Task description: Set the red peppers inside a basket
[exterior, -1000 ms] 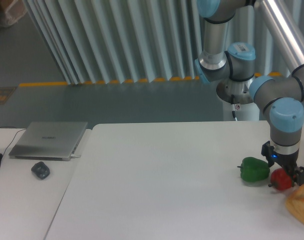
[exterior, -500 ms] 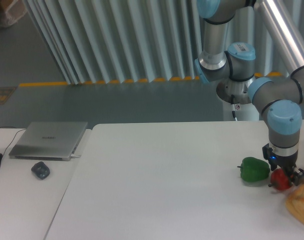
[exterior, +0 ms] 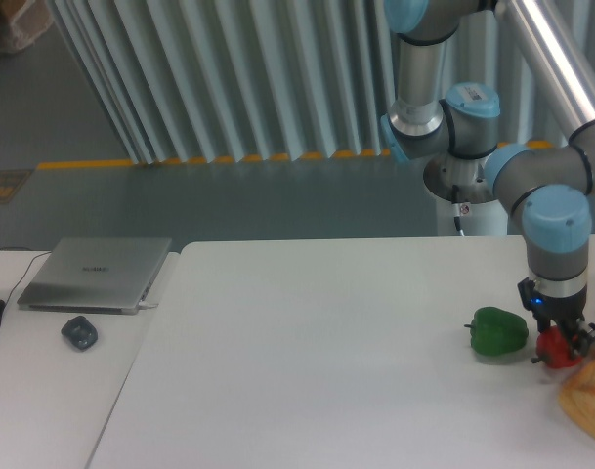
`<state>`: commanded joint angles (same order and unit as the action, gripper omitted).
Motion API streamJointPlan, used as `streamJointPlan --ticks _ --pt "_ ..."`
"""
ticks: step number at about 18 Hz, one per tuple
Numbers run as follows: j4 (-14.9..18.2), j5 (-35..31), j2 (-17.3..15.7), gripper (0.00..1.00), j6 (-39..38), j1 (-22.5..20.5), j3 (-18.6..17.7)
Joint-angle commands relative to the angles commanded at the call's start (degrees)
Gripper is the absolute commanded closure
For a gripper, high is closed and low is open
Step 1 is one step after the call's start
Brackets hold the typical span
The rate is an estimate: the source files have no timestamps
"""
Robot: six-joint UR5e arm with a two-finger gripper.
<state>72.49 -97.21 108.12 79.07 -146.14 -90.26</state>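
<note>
Presently, fixed camera view, single entry.

Item: white table (exterior: 326, 342), occupying the lower frame, with a second lighter desk surface at far left.

Item: red pepper (exterior: 557, 349), small and glossy, at the far right of the table, just right of the green pepper (exterior: 498, 330) and touching or nearly touching it. Whether it rests on the tabletop or is slightly raised cannot be told.

Item: gripper (exterior: 561, 332), pointing straight down from the arm's grey and light-blue wrist, set directly over the red pepper. Dark fingers (exterior: 582, 337) sit against the pepper's upper sides and appear closed around it.

Item: basket (exterior: 590, 396), tan woven edge only, cut off by the right frame border, just beside and below the red pepper.

Item: robot arm (exterior: 473, 117), grey links with light-blue joint caps, rising from a base behind the table's right rear edge.

Item: closed silver laptop (exterior: 97, 274), on the left desk, lid down.

Item: dark mouse (exterior: 79, 332), on the left desk, in front of the laptop.

Item: black cable (exterior: 9, 283), running from the left edge toward the laptop.

Backdrop: corrugated grey panels (exterior: 229, 78) above a grey floor with a yellow line (exterior: 180, 160).
</note>
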Motion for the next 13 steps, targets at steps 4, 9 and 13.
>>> streamJointPlan --ticks 4,9,13 --pt "6.34 0.26 -2.82 0.6 15.82 -8.88 3.07" --pt "7.32 0.88 -3.52 0.6 31.54 -17.57 3.96" --pt "6.26 1.58 -2.39 0.6 43.18 -23.84 3.43"
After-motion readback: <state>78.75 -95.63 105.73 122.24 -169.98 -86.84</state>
